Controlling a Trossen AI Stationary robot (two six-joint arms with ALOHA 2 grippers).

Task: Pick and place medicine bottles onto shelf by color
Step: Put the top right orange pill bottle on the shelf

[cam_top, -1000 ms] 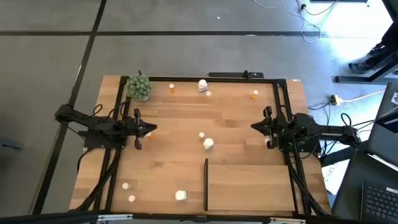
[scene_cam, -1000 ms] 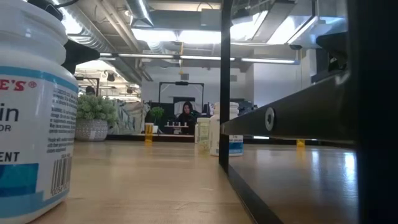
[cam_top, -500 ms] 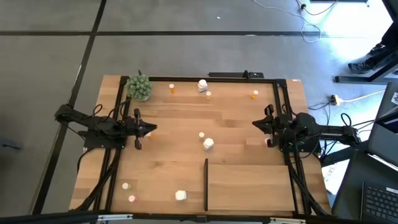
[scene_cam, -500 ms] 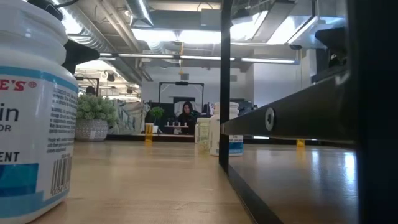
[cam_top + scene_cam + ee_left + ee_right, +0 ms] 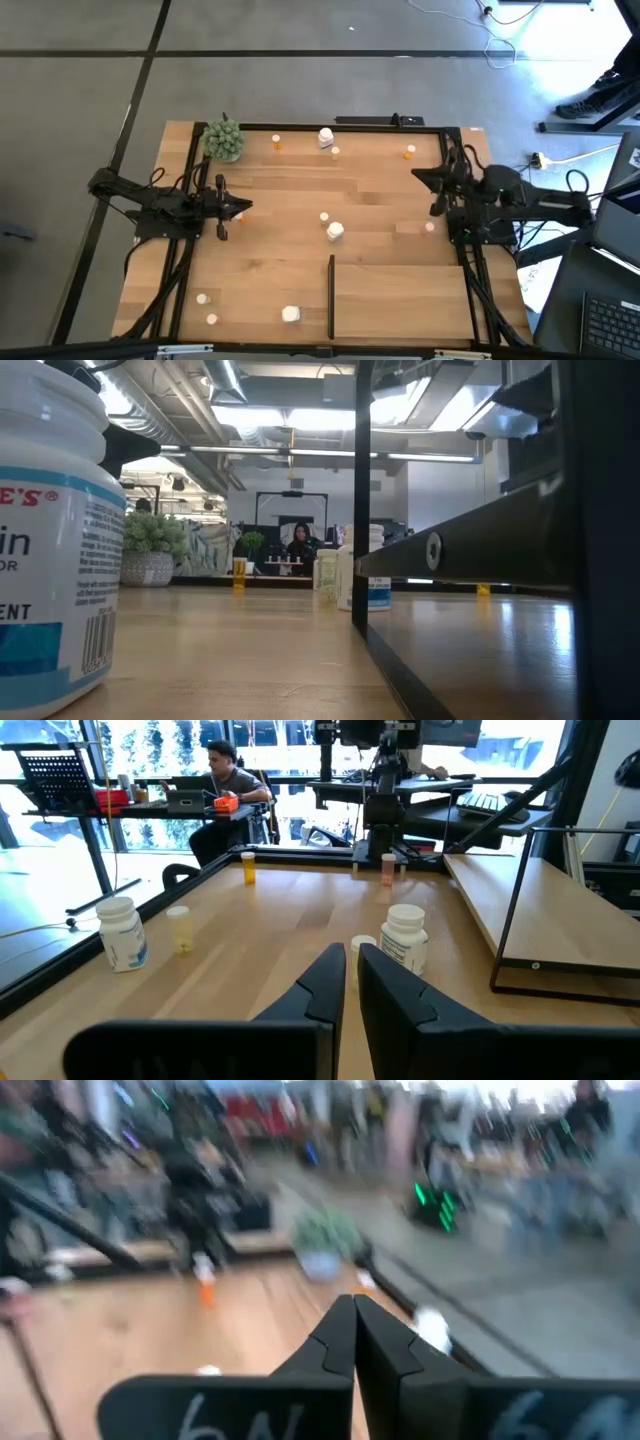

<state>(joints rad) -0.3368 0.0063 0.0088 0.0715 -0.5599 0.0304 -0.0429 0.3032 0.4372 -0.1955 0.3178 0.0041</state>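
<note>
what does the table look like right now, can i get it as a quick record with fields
left hand: shut, holding nothing, at the table's left side
right hand: shut, holding nothing, at the table's right side
shelf: flat panel on the near right of the table, no bottles on it
chunky white bottle: mid-table, just beyond the shelf's black strip
orange bottle: near the far right corner
plant ball: far left corner
task progress: nothing sorted yet

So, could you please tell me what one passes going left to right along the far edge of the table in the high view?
Green plant → orange bottle → chunky white bottle → small bottle → orange bottle.
</note>
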